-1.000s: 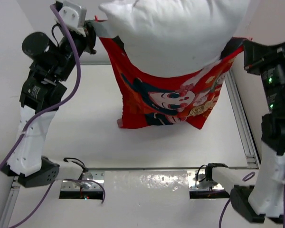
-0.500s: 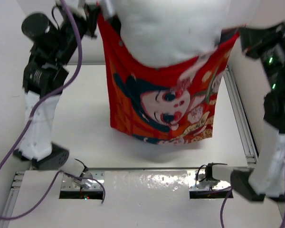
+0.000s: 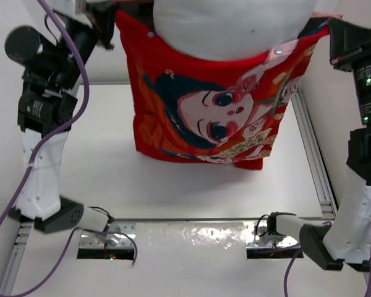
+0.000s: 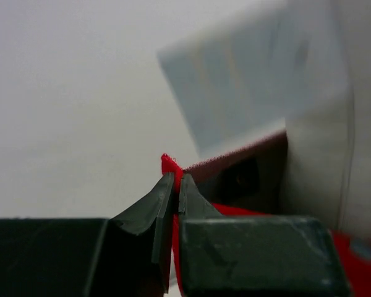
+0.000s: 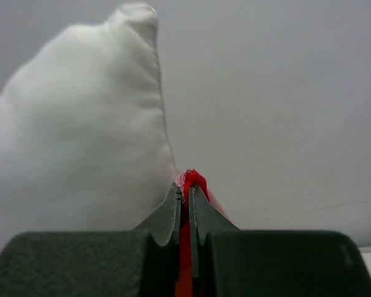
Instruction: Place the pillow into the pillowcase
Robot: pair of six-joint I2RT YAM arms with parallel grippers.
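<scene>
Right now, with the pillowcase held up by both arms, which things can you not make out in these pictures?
- Top view: the upper part of the pillow is cut off by the picture's top edge.
- Top view: how deep it sits is hidden by the pillowcase fabric.
- Left wrist view: behind the left gripper, everything is blurred.
- Right wrist view: the right gripper hides all but a red strip of the pillowcase.

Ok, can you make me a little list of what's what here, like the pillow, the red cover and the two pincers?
pillow: white, lower part inside the pillowcase, upper part sticking out
pillowcase: red, cartoon face showing, hanging open end up over the table
left pincer: shut on a pillowcase edge
right pincer: shut on a pillowcase edge, pillow beside it
job: not finished, pillow only partly in
</scene>
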